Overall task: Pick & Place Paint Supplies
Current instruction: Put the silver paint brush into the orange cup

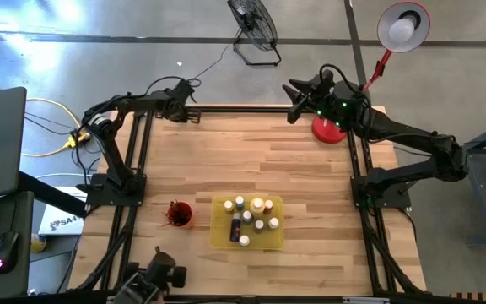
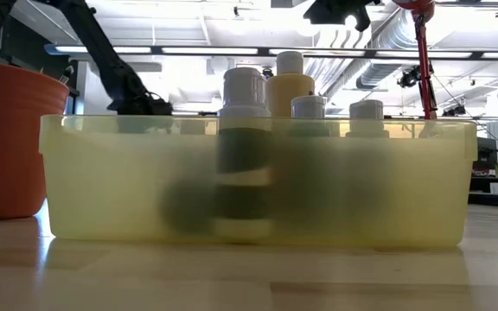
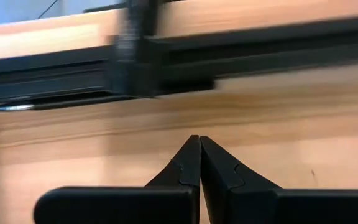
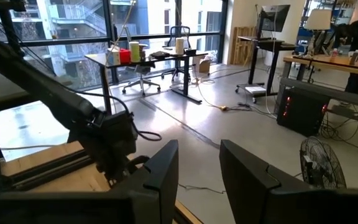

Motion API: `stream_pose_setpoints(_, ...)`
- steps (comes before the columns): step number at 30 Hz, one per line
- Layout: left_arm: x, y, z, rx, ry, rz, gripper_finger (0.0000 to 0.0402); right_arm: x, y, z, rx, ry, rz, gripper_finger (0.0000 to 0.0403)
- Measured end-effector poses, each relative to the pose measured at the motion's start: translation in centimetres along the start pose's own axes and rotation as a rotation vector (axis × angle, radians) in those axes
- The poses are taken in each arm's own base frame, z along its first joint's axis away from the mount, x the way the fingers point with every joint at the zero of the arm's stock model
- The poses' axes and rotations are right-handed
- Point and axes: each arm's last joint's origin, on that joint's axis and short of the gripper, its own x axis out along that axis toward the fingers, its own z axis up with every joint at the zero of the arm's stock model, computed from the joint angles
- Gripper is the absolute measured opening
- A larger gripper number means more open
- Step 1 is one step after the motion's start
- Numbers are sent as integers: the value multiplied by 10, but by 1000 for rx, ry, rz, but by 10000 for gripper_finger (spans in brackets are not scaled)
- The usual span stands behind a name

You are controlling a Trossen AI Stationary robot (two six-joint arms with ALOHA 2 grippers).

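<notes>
Several small paint bottles with pale caps stand upright inside a flat yellow tray near the table's front edge; their caps rise above the tray wall. Thin dark brushes stand in a red cup just left of the tray. My left gripper is shut and empty, low over the bare wood at the far edge, its fingertips pointing steeply down. My right gripper hangs high over the far right of the table, level and open with nothing between its fingers.
A black frame rail runs along the far edge just beyond my left gripper. A red lamp base sits at the far right corner under my right arm. Bare wood stretches between the far edge and the tray.
</notes>
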Motion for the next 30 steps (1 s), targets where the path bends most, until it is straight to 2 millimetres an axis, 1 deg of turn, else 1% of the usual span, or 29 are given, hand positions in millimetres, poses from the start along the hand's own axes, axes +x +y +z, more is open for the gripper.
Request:
stream_pose_setpoints(4,5,21,4,-73,36,29,0,0,0,0,-3,0,1,109)
stream_pose_setpoints(7,7,40,7,-144,92,13,0,0,0,0,-2,0,0,109)
stream_pose_setpoints(12,9,58,10,-225,88,67,0,0,0,0,-3,0,1,109)
stream_pose_setpoints(16,7,64,9,-232,43,210,0,0,0,0,-3,-1,0,109)
stream_pose_setpoints(18,6,65,10,-230,18,254,0,0,0,0,-3,0,1,109)
stream_pose_setpoints(24,5,66,12,-235,-32,327,0,0,0,0,-3,-1,0,109)
stream_pose_setpoints(30,8,71,13,-248,-27,338,0,0,0,0,-3,-1,0,109)
